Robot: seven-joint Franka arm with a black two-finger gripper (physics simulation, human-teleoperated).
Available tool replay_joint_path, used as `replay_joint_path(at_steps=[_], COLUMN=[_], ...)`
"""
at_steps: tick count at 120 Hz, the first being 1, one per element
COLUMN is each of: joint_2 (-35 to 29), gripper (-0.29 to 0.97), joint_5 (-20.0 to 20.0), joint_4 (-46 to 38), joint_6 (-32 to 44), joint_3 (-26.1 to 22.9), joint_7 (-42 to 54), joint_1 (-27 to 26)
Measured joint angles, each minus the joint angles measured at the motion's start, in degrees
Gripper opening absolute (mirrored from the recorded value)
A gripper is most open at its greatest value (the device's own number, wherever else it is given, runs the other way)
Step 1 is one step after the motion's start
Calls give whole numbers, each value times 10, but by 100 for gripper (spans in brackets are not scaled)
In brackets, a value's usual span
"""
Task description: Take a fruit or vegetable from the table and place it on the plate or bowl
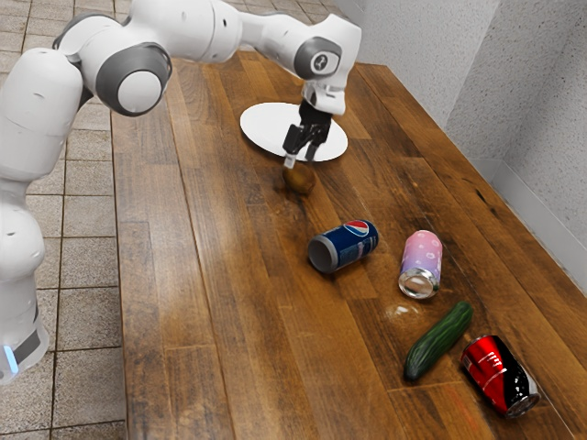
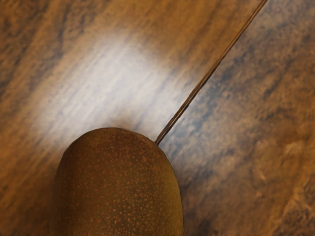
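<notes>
Seen from the side, the end effector (image 1: 301,157) hangs released, fingers apart, just above the brown kiwi (image 1: 299,180). The kiwi lies on the wooden surface (image 1: 229,321) just beside the white plate (image 1: 266,124). Well apart, toward the exterior view's right, lie a blue can (image 1: 344,246), a pink can (image 1: 421,264), a cucumber (image 1: 438,341) and a red can (image 1: 498,376). In the wrist view, the kiwi (image 2: 118,187) sits close under the hand.

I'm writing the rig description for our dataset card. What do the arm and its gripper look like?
The arm is glossy white, built of rounded links with grey caps at the joints; one near the wrist bears a small dark ring. A blue light glows low on its base. The gripper is black and two-fingered.
</notes>
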Motion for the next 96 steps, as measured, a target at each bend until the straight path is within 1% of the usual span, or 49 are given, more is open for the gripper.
replay_joint_path(at_steps=[96], joint_2=[9], gripper=[68], joint_5=[3], joint_4=[-5], joint_6=[0], joint_3=[8], joint_7=[1], joint_1=[0])
